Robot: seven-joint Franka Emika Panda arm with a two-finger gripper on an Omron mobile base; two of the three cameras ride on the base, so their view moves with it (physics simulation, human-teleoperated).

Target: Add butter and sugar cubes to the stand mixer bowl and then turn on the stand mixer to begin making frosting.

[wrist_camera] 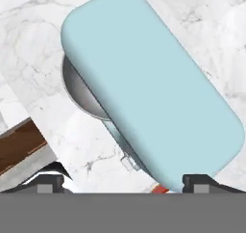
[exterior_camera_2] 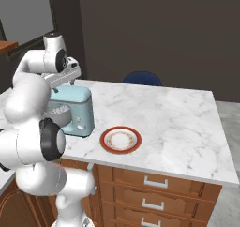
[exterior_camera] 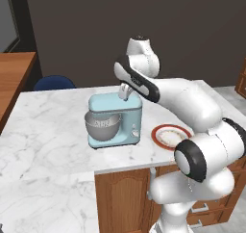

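- Robot arm (exterior_camera: pixel 192 111), white with dark joints, rises in the foreground and bends forward over a kitchen island.
- Marble counter (exterior_camera: pixel 48 131) carries everything in play, with wooden drawers beneath it.
- Light blue mixer (exterior_camera: pixel 127 114) stands near the counter's front edge with its boxy head down over the bowl. It looks heavy, rigid and firmly planted, so a push on a control should not shift it. Its rounded, glossy head offers a claw nothing to hold.
- Grey metal bowl (exterior_camera: pixel 102 126) sits on the mixer's base under the head, and from the hand view its rim (wrist_camera: pixel 79 90) peeks out beside the blue housing. Something pale glints inside, but it is too small to say whether it is butter or sugar cubes.
- Red-rimmed plate (exterior_camera: pixel 168 136) lies just beside the mixer on the robot's right and appears bare.
- Claw (exterior_camera: pixel 126 93) hovers directly above the mixer head, touching nothing. Its two tips stand at opposite sides of the hand view, jaws spread wide and empty.
- Small pale knob (exterior_camera: pixel 136 132) sits low on the mixer's long side facing the robot and is the likely switch. It is probably stiff, smooth and slippery. Judging from here, the place to take hold is across its sides with both fingertips, approached from the robot's side, not from above.
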